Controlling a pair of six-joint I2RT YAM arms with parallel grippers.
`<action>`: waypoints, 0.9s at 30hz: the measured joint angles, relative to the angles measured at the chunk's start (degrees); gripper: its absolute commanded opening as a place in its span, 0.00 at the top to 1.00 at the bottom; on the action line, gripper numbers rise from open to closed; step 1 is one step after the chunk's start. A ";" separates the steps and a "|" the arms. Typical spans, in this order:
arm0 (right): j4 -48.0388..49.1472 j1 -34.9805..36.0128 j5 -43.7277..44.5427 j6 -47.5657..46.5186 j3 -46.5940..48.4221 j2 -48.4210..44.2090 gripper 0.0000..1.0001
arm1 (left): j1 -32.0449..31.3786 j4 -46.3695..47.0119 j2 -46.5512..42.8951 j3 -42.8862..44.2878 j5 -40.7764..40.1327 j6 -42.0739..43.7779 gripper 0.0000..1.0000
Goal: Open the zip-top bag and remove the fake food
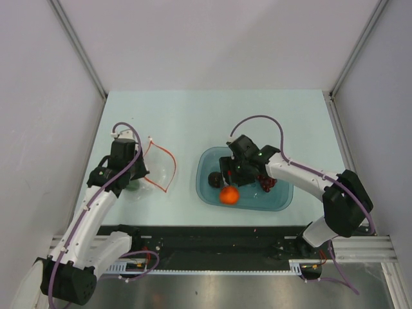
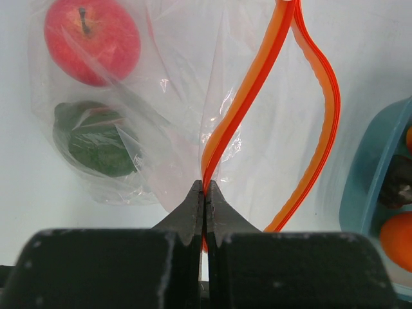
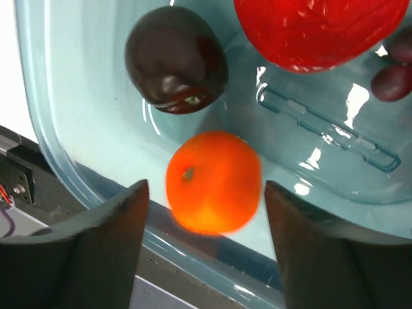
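The clear zip-top bag [image 1: 159,170] lies left of centre with its orange-red zip strip [image 2: 257,90] open in a loop. A red apple [image 2: 92,38] and a green fruit [image 2: 96,138] are still inside it. My left gripper [image 2: 205,188] is shut on the zip strip at the near side of the mouth. My right gripper [image 3: 205,187] is open over the teal tub [image 1: 283,201]. The orange [image 3: 215,181] sits blurred between its fingers, touching neither. A dark fruit [image 3: 175,59], a red fruit [image 3: 315,29] and dark-red grapes [image 3: 393,80] lie in the tub.
The tub's near wall [image 3: 77,148] is close to the table's front edge and the black rail [image 1: 212,238]. The tub's rim [image 2: 373,167] shows just right of the bag's mouth. White enclosure walls stand at both sides and behind.
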 measured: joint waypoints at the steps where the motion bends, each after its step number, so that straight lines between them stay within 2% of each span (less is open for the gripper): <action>1: 0.24 0.00 -0.09 0.00 0.00 0.00 0.11 | 0.00 -0.02 0.00 0.00 0.07 0.00 1.00; 2: 0.50 0.00 -0.24 0.04 0.00 0.00 0.09 | 0.00 -0.02 0.00 0.00 0.13 0.00 1.00; 7: 1.42 0.00 -0.63 0.04 0.00 -0.04 0.08 | 0.00 0.00 0.00 0.00 1.05 0.07 0.99; 10: 2.67 0.09 -0.68 0.17 0.00 -0.48 0.12 | 0.00 0.00 -0.02 0.00 1.51 0.42 1.00; 13: 4.79 0.42 -1.16 0.44 0.28 -1.05 0.18 | 0.00 -0.02 -0.04 0.00 2.05 0.46 1.00; 14: 5.92 0.70 -1.46 0.85 0.74 -1.05 0.23 | 0.00 -0.02 -0.09 0.00 2.16 0.46 1.00; 17: 9.01 1.79 -2.80 1.70 3.17 -0.17 0.26 | 0.00 -0.26 -0.26 0.24 2.71 0.46 1.00; 19: 12.13 3.04 -4.02 2.36 6.47 2.01 0.27 | 0.00 -0.42 -0.52 0.70 2.93 0.42 1.00; 20: 13.77 3.74 -4.61 2.69 8.50 3.61 0.33 | 0.00 -0.61 -0.66 1.11 3.02 0.42 1.00; 25: 21.35 7.72 -8.15 4.00 15.76 11.47 0.44 | 0.00 -1.88 -1.53 3.80 3.58 0.33 1.00; 27: 22.91 9.22 -9.20 4.46 18.03 14.34 0.53 | 0.00 -2.51 -2.03 4.96 4.20 0.04 1.00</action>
